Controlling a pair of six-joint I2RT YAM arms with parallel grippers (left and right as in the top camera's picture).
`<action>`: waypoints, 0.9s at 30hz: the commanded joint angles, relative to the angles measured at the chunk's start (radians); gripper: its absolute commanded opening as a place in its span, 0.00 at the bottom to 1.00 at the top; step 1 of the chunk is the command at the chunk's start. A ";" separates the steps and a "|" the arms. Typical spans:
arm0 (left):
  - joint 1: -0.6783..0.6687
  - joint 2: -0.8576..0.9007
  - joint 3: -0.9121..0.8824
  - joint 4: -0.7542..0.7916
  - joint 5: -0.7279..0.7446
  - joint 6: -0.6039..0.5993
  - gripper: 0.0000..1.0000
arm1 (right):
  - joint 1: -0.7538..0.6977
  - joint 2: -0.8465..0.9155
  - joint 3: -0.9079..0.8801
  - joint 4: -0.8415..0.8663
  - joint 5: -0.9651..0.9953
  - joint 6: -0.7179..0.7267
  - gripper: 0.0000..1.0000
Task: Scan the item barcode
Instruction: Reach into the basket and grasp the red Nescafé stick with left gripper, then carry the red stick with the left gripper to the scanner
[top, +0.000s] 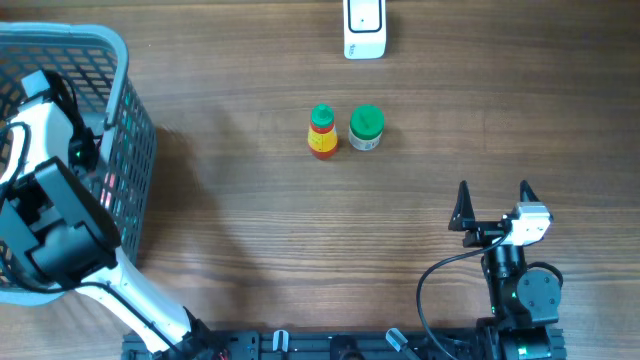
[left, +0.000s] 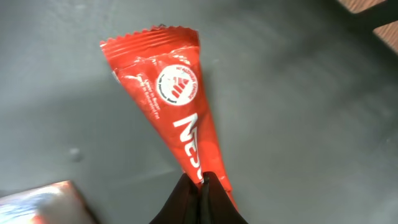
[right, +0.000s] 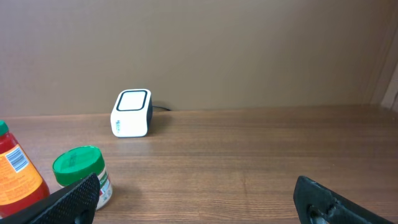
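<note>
Wood-grain table (top: 260, 250) fills the overhead frame. Grey slatted basket (top: 135, 130) at left edge, with the left arm reaching down into it. White scanner (top: 364, 28) at top centre, well apart from the basket. Right fingers (top: 463, 210) at lower right are spread wide and hold nothing. Left fingers (left: 183, 205) are pinched together on the lower tip of a red sachet (left: 177, 93), which is held up off the basket's grey floor at centre of the left wrist frame.

Step in hand (judgement): lift the sachet out of the basket.
- The grip takes only a narrow corner, so the film will likely flop and swing. Raise slowly and straight up.
- Clear the basket wall before heading toward the scanner.
- No barcode shows on this face. It is probably underneath, so expect to turn the pack toward the scanner window.

Sachet: glossy red film that widens from the pinched tip to a serrated seal at upper left. It has a round white emblem and partly hidden white lettering below it.
</note>
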 joint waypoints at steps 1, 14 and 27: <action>0.019 -0.134 -0.014 -0.007 0.007 0.045 0.04 | 0.004 -0.006 -0.001 0.002 -0.013 -0.011 1.00; 0.030 -0.670 -0.014 -0.005 0.029 0.077 0.04 | 0.004 -0.006 -0.001 0.002 -0.013 -0.011 1.00; -0.453 -0.940 -0.014 0.045 0.049 0.468 0.04 | 0.004 -0.006 -0.001 0.002 -0.013 -0.011 1.00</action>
